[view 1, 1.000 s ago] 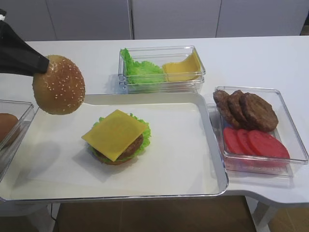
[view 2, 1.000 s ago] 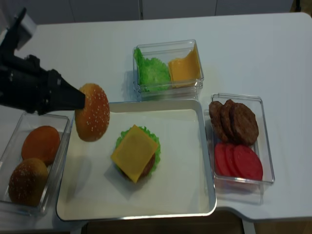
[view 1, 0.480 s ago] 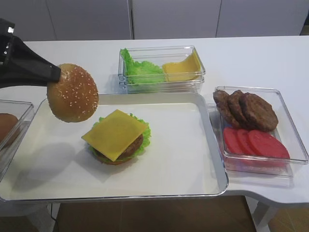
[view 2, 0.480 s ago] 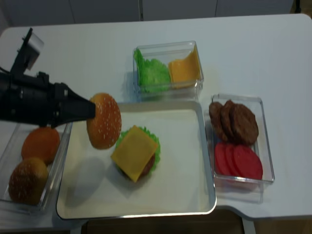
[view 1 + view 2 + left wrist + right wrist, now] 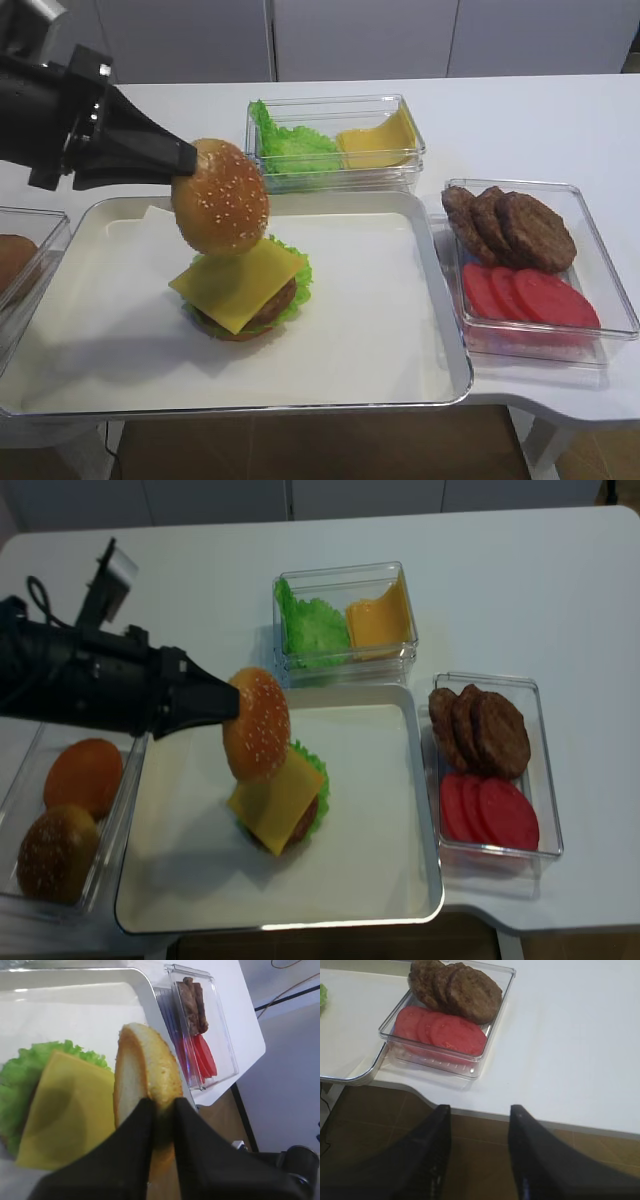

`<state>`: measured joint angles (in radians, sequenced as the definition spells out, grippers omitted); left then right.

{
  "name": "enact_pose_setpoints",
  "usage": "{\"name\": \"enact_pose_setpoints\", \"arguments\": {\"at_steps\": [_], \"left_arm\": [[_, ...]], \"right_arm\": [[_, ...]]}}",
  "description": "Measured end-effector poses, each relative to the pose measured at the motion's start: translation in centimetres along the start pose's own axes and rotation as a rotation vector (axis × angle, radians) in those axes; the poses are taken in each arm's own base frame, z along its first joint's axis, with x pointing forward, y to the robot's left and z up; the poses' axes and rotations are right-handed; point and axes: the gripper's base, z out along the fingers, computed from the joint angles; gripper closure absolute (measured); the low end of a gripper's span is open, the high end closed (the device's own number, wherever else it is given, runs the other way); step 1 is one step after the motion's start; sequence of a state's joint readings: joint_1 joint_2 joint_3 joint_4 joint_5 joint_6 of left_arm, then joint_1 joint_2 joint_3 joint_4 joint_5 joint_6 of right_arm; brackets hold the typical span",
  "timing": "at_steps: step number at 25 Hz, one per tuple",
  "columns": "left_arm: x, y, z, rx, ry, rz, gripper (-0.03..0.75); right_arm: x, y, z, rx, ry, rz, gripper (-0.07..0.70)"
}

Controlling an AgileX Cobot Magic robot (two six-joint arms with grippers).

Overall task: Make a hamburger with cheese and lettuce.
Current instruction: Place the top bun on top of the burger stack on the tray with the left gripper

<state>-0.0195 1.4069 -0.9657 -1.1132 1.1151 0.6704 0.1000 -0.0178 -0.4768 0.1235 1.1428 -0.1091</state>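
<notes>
L tool (image 5: 162, 1110) clamped on sesame bun (image 5: 220, 196) rim, upper left | R tool (image 5: 479, 1112) open, empty | bun judged light, squashy; edge grip suited | cheese (image 5: 238, 278) floppy

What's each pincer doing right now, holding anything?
Left pincer: closed on the sesame top bun, held on edge above the cheese.
Right pincer: open, holding nothing, beyond the table edge.

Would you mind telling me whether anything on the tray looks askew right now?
The cheese sits turned on the patty, its corners overhanging the lettuce. The left gripper holds the sesame bun top on edge, not flat.
</notes>
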Motion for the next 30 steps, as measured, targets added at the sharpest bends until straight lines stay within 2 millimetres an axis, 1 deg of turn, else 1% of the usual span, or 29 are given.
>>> {"name": "enact_pose_setpoints", "arguments": {"at_steps": [3, 7, 19, 26, 30], "left_arm": [[0.0, 0.3, 1.3, 0.025, 0.036, -0.021, 0.625], [0.0, 0.4, 2.2, 0.047, 0.056, -0.037, 0.625], [0.5, 0.4, 2.2, 0.047, 0.107, -0.021, 0.625], [0.5, 1.5, 3.0, 0.041, 0.148, -0.070, 0.627], [0.4, 1.8, 3.2, 0.034, 0.145, -0.075, 0.627]], "right_arm": [[0.0, 0.0, 0.0, 0.000, 0.000, 0.000, 0.342], [0.0, 0.0, 0.0, 0.000, 0.000, 0.000, 0.342], [0.0, 0.0, 0.0, 0.000, 0.000, 0.000, 0.342], [0.0, 0.0, 0.0, 0.000, 0.000, 0.000, 0.342], [0.0, 0.0, 0.0, 0.000, 0.000, 0.000, 0.342]]}}
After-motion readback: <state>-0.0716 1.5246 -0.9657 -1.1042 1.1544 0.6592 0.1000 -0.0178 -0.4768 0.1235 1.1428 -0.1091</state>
